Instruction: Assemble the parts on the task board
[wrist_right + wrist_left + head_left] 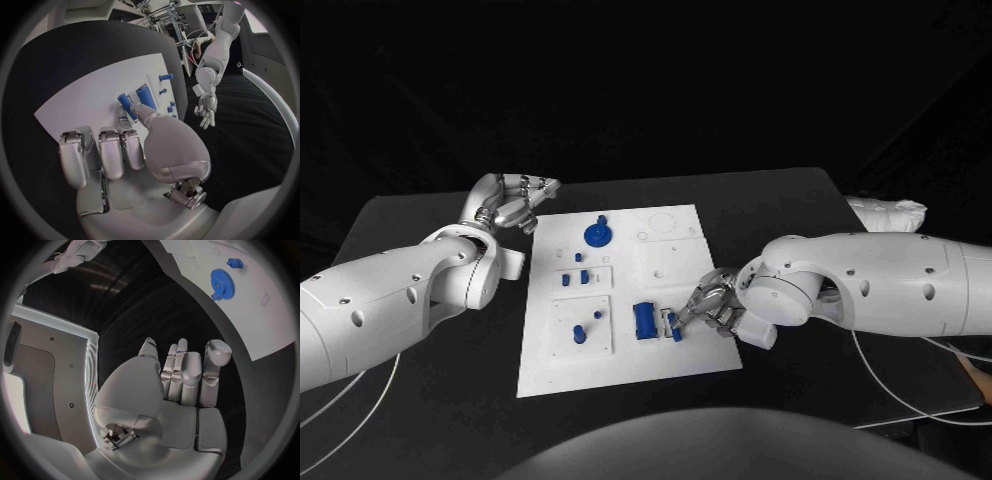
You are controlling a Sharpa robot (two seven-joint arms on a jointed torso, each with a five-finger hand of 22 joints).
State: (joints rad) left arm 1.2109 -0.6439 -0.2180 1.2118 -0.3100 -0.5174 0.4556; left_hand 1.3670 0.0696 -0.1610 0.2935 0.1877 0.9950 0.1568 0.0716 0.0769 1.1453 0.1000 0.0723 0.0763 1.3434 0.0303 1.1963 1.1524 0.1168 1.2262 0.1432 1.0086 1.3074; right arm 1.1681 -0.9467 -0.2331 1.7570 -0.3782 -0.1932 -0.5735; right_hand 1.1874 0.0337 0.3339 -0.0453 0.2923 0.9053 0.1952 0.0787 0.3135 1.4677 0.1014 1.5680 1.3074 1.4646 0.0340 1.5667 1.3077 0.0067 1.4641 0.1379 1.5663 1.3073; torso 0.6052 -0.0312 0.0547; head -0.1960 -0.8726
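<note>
Head view: right hand [710, 305] is pinching lower-right blue part [645, 321], seemingly rigid, light, graspable sideways; left hand [516, 203] is resting open.

The scene is dim, with darkness beyond the black counter [776, 200]. Light from above makes the white task board [661, 350] the brightest surface, slightly washed out. Both wrist views bend straight edges strongly towards their dark rims. Soft highlights sit on the silver right hand [134, 165], close and sharp.
</note>
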